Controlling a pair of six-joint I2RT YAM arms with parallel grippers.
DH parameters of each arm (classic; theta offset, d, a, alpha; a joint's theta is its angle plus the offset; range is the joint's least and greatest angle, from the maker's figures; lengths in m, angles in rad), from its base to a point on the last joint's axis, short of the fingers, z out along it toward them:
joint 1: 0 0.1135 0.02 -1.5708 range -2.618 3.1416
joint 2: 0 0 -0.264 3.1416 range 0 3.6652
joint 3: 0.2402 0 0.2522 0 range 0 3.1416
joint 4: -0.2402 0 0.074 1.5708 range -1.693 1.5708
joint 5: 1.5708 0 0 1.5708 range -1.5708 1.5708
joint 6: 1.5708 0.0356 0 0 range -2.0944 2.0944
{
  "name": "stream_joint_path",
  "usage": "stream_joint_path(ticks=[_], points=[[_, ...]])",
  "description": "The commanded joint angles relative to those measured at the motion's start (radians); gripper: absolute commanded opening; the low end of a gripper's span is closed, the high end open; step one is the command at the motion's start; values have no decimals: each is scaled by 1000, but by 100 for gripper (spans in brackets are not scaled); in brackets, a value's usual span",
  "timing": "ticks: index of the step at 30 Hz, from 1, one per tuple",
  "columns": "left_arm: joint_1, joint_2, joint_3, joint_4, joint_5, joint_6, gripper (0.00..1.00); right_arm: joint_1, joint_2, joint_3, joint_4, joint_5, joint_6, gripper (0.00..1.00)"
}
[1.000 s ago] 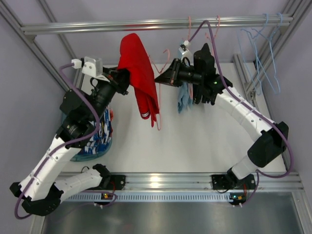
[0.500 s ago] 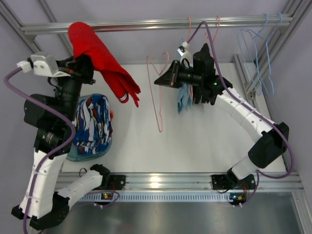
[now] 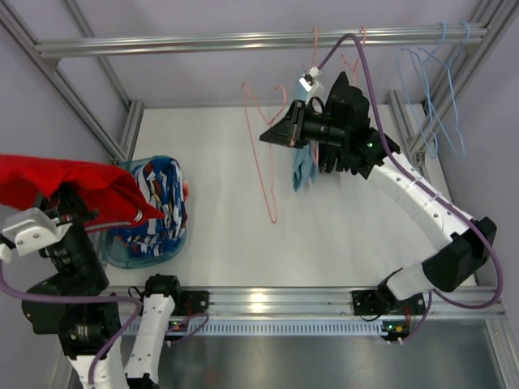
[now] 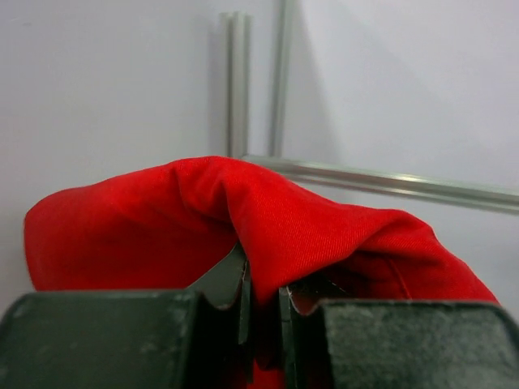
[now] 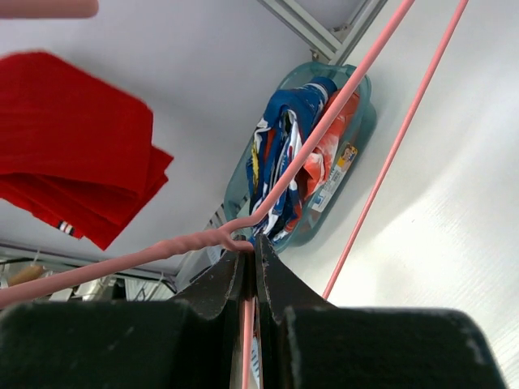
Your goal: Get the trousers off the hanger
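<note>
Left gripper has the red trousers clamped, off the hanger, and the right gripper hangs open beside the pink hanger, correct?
Not quite. The right gripper is shut on the hanger wire, not open beside it; the right wrist view shows this. The left gripper does clamp the trousers, off the hanger.

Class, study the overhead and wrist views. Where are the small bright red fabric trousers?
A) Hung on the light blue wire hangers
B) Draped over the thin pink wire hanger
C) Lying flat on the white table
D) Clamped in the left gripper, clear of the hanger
D: the left gripper is shut on the small bright red fabric trousers, while the thin pink wire hanger sits bare in the right gripper.
</note>
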Motion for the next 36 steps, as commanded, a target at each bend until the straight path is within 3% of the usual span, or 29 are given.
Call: stream_joint_path(ticks=[1, 8, 14, 17, 22, 27, 32, 35, 36], points=[[52, -65, -35, -19, -67, 107, 0, 21, -63, 13, 18, -21, -49, 0], [75, -186, -160, -160, -106, 235, 0, 34, -104, 2, -3, -47, -98, 0], [72, -216, -339, -151, -41, 295, 0, 34, -142, 7, -49, -62, -156, 0], [72, -186, -451, -58, -10, 288, 0, 36, -161, 16, -81, -52, -173, 0], [72, -16, -636, 234, 65, 260, 0, 34, -190, 30, -138, -16, -207, 0], [73, 281, -675, 398, 130, 171, 0, 34, -211, 51, -176, -2, -245, 0], [73, 491, -616, 367, 148, 79, 25, 34, -225, 97, -216, 5, -279, 0], [73, 504, -580, 294, 203, 47, 51, 33, -244, 134, -250, 2, -334, 0], [73, 474, -576, 269, 243, 42, 66, 33, -260, 143, -258, 1, -345, 0]])
